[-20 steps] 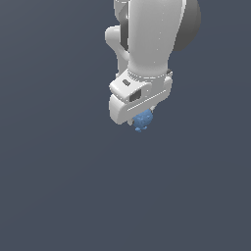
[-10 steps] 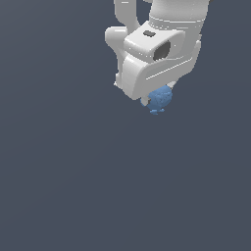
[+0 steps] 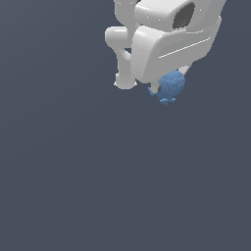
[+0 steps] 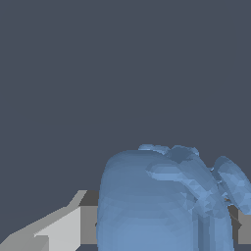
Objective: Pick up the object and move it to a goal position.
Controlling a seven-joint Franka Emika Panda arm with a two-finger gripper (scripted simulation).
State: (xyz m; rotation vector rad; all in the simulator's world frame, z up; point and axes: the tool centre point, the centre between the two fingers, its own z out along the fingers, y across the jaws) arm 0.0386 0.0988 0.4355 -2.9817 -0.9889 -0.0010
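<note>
Claw (image 3: 165, 90) closed on object (image 3: 171, 87); both shifted from frame's upper centre toward upper right since earlier frames; transport phase judged underway, goal unseen.

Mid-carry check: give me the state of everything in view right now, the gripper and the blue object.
gripper: jaws shut on the blue object, holding it beneath the white hand.
blue object: gripped and off the ground, nubs pointing down; it fills much of the wrist view, sitting between the jaws.
</note>
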